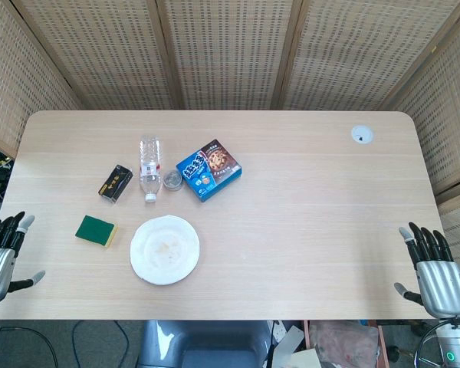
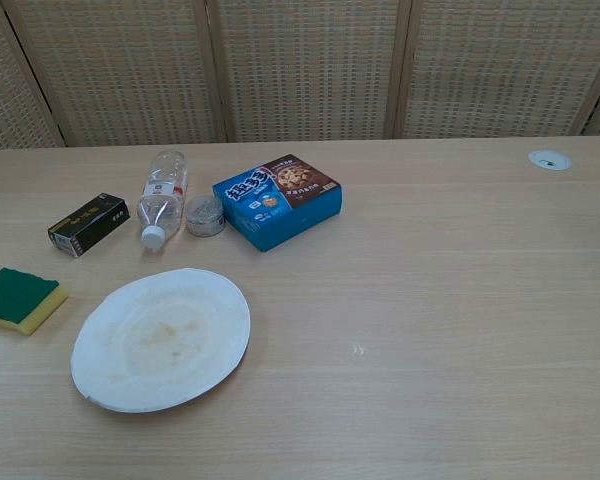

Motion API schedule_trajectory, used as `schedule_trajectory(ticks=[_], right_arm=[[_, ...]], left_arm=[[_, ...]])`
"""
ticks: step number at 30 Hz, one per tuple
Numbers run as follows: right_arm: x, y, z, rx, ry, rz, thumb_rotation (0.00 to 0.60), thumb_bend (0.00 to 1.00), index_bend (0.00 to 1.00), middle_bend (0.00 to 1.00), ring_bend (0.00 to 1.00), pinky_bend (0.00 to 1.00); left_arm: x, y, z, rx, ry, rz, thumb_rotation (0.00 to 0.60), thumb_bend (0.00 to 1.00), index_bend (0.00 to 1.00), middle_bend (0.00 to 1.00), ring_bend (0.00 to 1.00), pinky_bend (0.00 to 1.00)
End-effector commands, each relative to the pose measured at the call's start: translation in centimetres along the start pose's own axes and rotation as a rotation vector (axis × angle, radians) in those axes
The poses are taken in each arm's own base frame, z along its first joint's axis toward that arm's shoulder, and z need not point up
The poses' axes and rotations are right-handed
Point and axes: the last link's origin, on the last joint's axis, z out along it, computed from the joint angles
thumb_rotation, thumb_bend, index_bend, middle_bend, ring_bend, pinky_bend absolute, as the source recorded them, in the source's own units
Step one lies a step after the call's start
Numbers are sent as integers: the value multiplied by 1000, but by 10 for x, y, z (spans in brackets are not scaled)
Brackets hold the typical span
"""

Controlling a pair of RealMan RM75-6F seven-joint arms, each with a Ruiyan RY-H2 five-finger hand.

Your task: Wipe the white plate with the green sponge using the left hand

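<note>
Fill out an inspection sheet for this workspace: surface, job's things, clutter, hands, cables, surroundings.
Surface: light wood table, with a round grommet near its far right corner.
Job's things: green sponge lies flat just left of the white plate, apart from it; plate shows brownish smears.
Clutter: black box, plastic bottle lying on its side, small round tin, blue biscuit box, all behind the plate.
Hands: left hand and right hand both empty, fingers apart, at the table's near edges.
Cables: dark cable on the floor below the near edge.
Surroundings: woven screen panels behind the table.
</note>
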Motion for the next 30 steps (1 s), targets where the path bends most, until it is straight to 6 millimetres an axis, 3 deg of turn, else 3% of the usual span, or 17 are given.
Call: schedule_trajectory(ticks=[1, 9, 16, 24, 30], right_arm=[[1, 0, 0, 2, 3, 6, 600, 0, 0, 0, 0, 0], [1, 3, 1, -13, -1, 9, 600, 0, 0, 0, 0, 0], [-1, 4, 4, -26, -7, 6, 600, 0, 0, 0, 0, 0], [-6, 7, 11, -61, -27, -10, 600, 0, 0, 0, 0, 0], [-11, 9, 14, -75, -45, -24, 600, 0, 0, 0, 0, 0]], left_arm=[[-2, 1, 3, -21, -13, -8, 600, 0, 0, 0, 0, 0], [-13, -4, 21, -49, -67, 3, 600, 0, 0, 0, 0, 0], [-39, -11, 87, -144, -155, 79, 600, 0, 0, 0, 0, 4], [-74, -2, 141, -252, -256, 175, 600, 0, 141, 91, 28, 216], [-94, 9, 159, -288, -279, 233, 600, 0, 184, 130, 68, 249]])
